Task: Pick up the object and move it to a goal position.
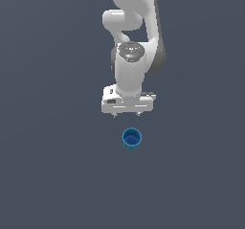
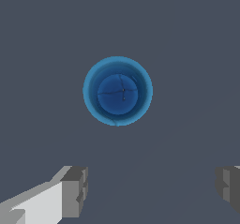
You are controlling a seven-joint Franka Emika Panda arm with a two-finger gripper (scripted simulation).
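Note:
A small blue cup stands upright on the dark grey floor, with a lighter blue rim and a hollow inside. In the wrist view the cup is seen from above, its mouth open toward the camera. My gripper hangs from the white arm above the floor, just behind the cup in the exterior view and apart from it. The gripper is open and empty, with its two grey fingertips spread wider than the cup. Nothing is held.
The white arm's hand and upper links rise behind the cup. The floor is a plain dark grey surface with no other objects in view.

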